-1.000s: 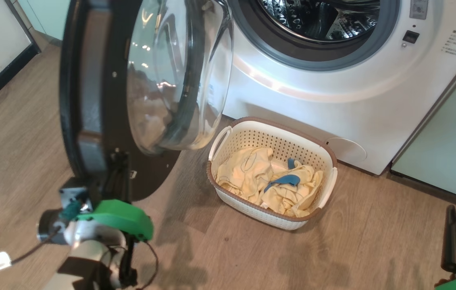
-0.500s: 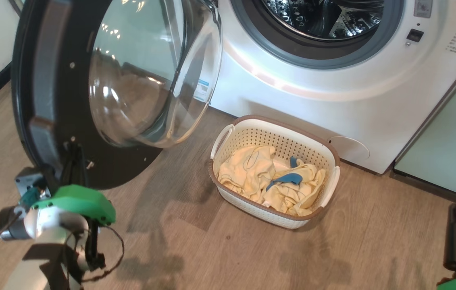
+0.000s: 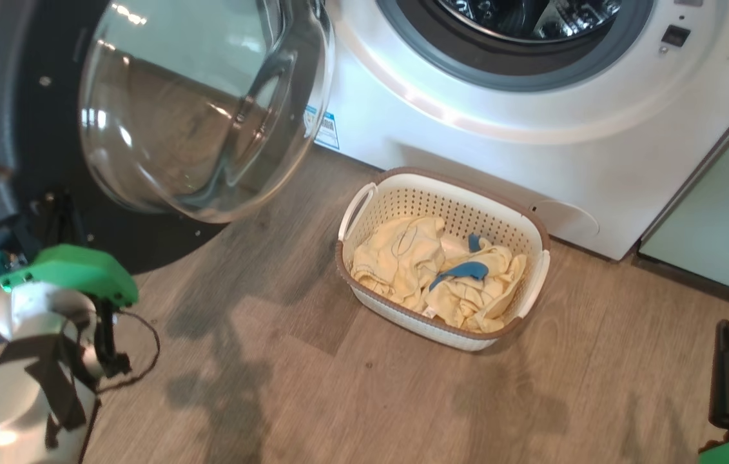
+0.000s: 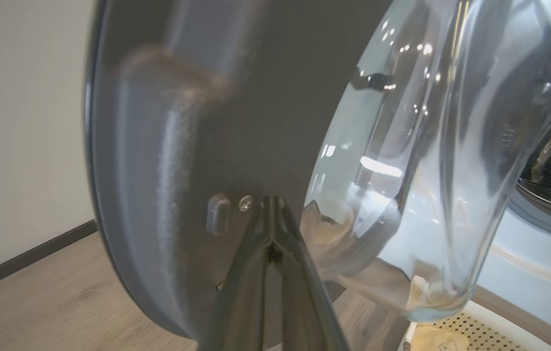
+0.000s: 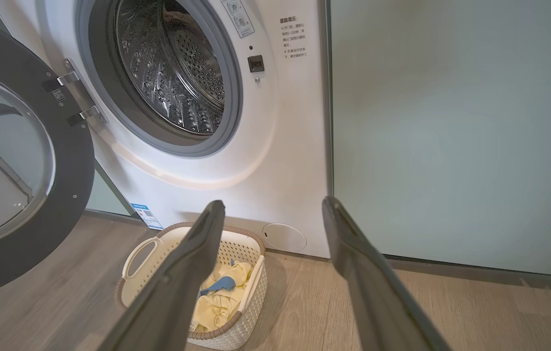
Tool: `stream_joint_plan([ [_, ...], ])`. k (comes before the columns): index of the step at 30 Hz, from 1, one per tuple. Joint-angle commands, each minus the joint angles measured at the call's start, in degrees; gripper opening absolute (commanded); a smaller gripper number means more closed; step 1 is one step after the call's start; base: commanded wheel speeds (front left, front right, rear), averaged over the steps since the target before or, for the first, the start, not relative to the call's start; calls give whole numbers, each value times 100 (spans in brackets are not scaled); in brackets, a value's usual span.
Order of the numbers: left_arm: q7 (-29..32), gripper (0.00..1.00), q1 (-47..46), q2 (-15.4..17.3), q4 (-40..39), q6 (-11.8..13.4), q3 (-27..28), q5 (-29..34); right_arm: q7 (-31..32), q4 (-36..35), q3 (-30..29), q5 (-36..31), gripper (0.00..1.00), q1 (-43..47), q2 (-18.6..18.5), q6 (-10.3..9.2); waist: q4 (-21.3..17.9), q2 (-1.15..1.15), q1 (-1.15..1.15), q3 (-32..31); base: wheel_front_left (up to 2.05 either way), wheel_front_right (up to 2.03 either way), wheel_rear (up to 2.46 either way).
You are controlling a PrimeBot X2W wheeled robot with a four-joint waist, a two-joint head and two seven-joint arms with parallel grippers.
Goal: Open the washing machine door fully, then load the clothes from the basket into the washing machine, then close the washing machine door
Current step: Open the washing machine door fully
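My left gripper (image 4: 271, 201) has its two dark fingers pressed together. The tips rest at the dull black inner face of the large round black-rimmed washing machine door (image 3: 164, 116), just beside a small screw (image 4: 244, 203), and nothing sits between them. My right gripper (image 5: 273, 204) stands wide apart and holds nothing, low at the near right.

The door stands swung out to the left of the big white front-loading washing machine (image 3: 467, 148). The small white perforated basket with a brown rim (image 3: 448, 209) sits just in front of the machine, with the pale yellow, blue-trimmed clothes (image 3: 441, 277) heaped inside. Bare wood-grain floor (image 3: 364, 386) lies between the door's lower edge and the basket's left handle, and all along the basket's near side.

The right wrist view gives me the steel drum (image 5: 173, 73), the door's metal hinges (image 5: 78, 97) and a pale green cabinet (image 5: 450, 122) hard against the machine's right side. The left wrist view gives the fingertip contact.
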Motion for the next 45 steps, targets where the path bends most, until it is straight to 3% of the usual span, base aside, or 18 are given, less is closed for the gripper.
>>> stream_joint_plan([
  [1,-67,0,-425,312,15,-44,324,-16,24,-246,104,-34,100,-215,-104,-16,-12,0,0,67,0,0,0],
  [13,-126,0,-1325,401,1166,-279,632,50,154,-436,44,-125,100,-336,-105,-16,-11,0,0,374,0,0,0],
  [24,-128,0,-1630,327,1431,-440,1016,438,174,-431,86,-135,100,-438,-133,-16,-12,0,0,491,0,0,0],
  [32,-129,0,-1328,126,1098,-594,1394,700,138,-382,86,-126,100,-453,-129,-16,-49,0,0,452,0,0,0],
  [45,-129,0,-132,-455,-268,-796,1727,1203,51,-290,40,-124,100,-400,-112,-16,-97,0,0,195,0,0,0],
])
